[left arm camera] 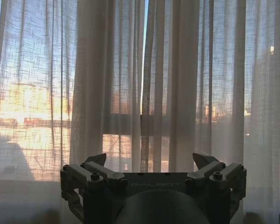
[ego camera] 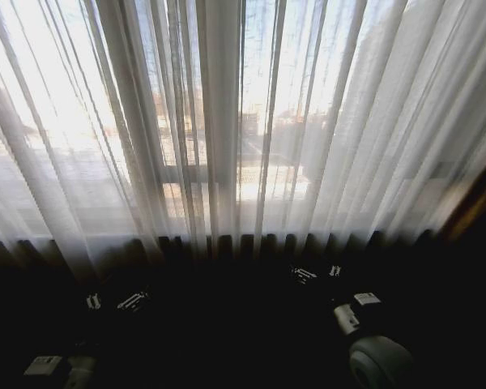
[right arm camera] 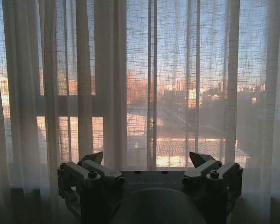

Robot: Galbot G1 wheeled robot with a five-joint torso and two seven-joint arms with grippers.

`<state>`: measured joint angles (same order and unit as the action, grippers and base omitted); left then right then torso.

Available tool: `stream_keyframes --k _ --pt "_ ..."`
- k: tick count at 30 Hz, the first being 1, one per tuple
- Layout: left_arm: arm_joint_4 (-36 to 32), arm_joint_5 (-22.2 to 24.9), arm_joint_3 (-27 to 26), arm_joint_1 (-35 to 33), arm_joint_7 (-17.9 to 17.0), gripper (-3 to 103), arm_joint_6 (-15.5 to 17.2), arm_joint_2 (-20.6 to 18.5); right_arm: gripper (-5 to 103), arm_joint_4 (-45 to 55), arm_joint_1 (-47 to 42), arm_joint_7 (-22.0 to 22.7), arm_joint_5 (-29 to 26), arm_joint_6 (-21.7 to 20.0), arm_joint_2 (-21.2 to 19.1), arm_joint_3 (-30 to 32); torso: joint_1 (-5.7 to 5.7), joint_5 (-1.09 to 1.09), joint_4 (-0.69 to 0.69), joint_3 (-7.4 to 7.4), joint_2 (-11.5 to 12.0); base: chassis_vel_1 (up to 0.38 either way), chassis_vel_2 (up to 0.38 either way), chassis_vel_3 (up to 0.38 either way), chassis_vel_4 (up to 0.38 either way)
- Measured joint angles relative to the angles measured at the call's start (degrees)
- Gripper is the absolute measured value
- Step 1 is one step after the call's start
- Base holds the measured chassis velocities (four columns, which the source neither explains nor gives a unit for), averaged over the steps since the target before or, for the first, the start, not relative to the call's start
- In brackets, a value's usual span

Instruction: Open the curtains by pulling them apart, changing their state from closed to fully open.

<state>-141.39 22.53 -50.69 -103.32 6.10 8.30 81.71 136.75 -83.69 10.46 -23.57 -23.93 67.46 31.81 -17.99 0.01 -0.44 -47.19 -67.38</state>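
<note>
Left pincer (left arm camera: 151,163) and right pincer (right arm camera: 149,161) both hang spread before the closed curtains (ego camera: 227,121), apart from the fabric, gripping nothing.

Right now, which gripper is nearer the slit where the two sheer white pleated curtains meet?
Left, it seems. The right gripper sits well to the right of the slit between the sheer white pleated curtains, near their hem; the left gripper is almost in front of the slit.
</note>
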Motion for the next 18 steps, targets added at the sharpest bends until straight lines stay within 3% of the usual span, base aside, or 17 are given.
stream_keyframes --k 18 --pt "0.0 -0.4 0.0 -0.8 0.5 100 -1.6 0.7 100 0.5 -0.5 -0.5 0.2 0.8 0.0 0.0 0.0 0.0 0.0 0.0 0.0 -0.086 0.089 0.082 -0.078"
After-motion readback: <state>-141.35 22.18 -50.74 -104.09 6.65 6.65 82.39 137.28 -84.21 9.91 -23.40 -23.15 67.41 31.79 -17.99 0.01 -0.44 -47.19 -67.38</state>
